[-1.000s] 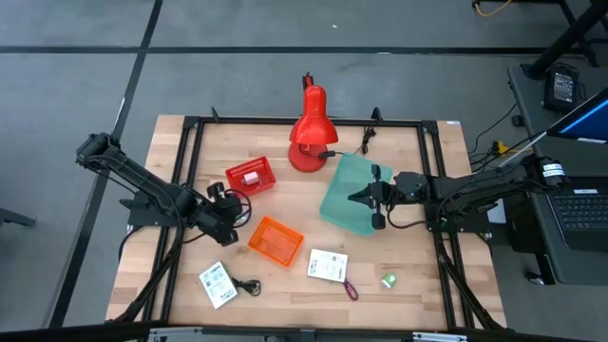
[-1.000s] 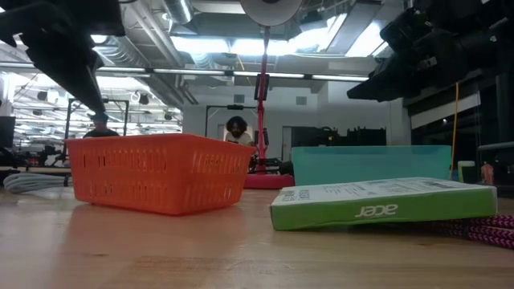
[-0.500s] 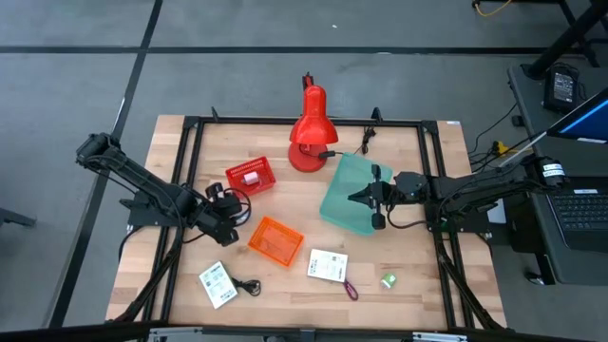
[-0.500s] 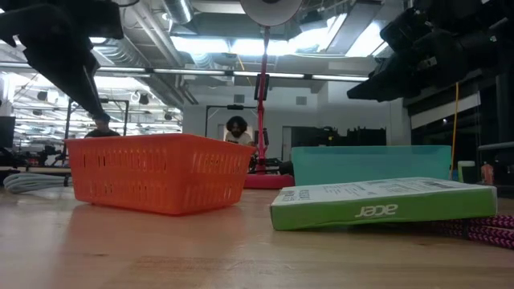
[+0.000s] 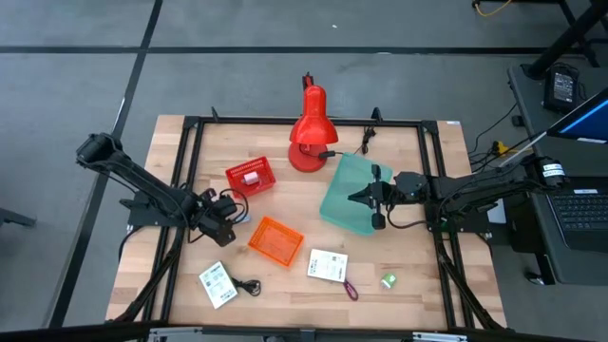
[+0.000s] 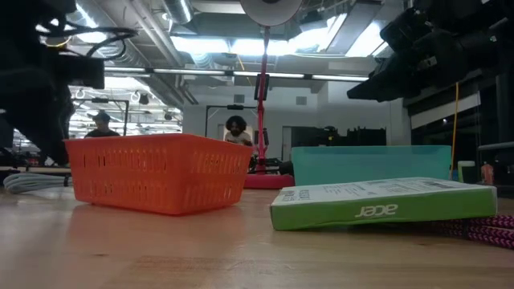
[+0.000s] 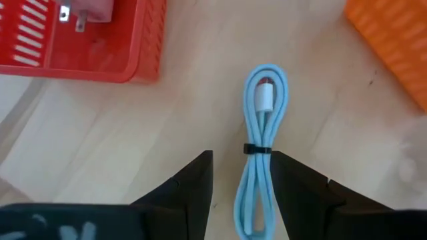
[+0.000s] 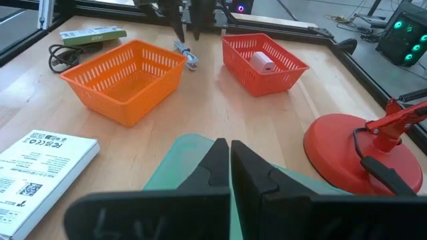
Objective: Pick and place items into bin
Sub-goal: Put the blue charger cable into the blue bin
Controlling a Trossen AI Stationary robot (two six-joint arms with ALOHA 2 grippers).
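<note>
Pale wooden table (image 5: 180, 261), black frame, grey floor, ceiling lights beyond.

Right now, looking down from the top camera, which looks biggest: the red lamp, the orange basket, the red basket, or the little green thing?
1. Red lamp
2. Orange basket
3. Red basket, only a bit smaller than the orange one
4. Little green piece, by far the smallest

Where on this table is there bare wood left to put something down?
Free: the far-left corner behind the red basket, and the near-right corner beyond the green piece. Crowded: the middle, where the orange basket, teal bin, red lamp and white boxes sit close.
</note>
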